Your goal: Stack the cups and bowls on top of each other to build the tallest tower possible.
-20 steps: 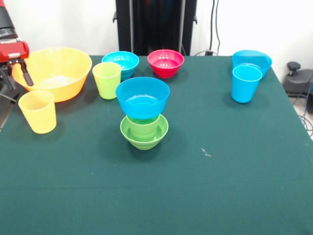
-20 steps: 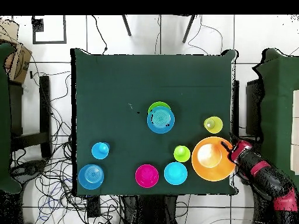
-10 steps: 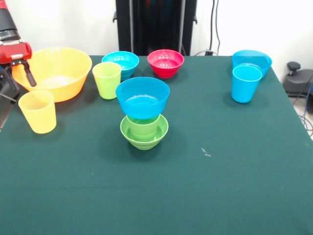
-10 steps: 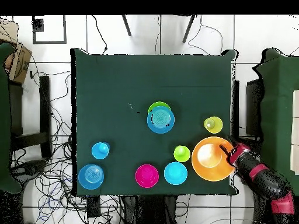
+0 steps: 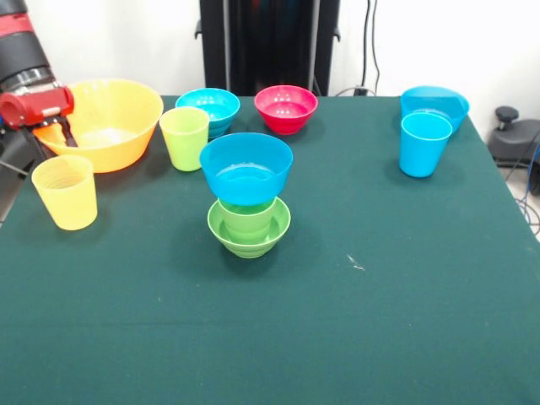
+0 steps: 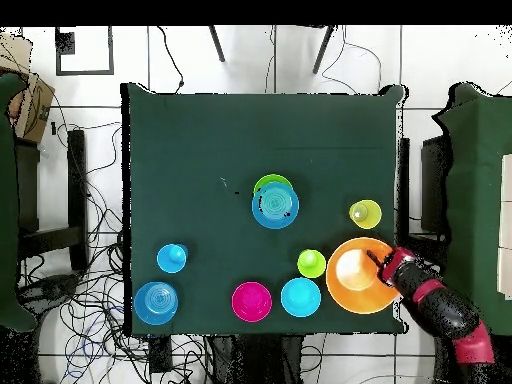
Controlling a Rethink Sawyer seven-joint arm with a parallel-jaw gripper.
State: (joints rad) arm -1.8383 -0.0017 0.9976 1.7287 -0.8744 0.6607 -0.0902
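The tower stands mid-table: a small green bowl (image 5: 249, 234) holds a green cup (image 5: 245, 216), and a blue bowl (image 5: 246, 167) sits on top. From overhead the tower (image 6: 275, 205) reads as blue over green. My gripper (image 5: 61, 132) (image 6: 380, 262) is at the table's side, its fingers open at the rim of the large yellow-orange bowl (image 5: 110, 126) (image 6: 352, 278). A pale yellow cup (image 5: 65, 192) and a yellow-green cup (image 5: 185, 137) stand near that bowl. The sky blue cup (image 5: 424, 144) stands apart on the opposite side.
A small blue bowl (image 5: 208, 108) and a red bowl (image 5: 286, 108) sit along the table's back edge. A wide shallow blue bowl (image 5: 434, 103) lies behind the sky blue cup. Cables cover the floor around the table (image 6: 200, 130).
My gripper moved in from the table's side onto the yellow-orange bowl's rim. The bowl has shifted a little toward the table's middle with it.
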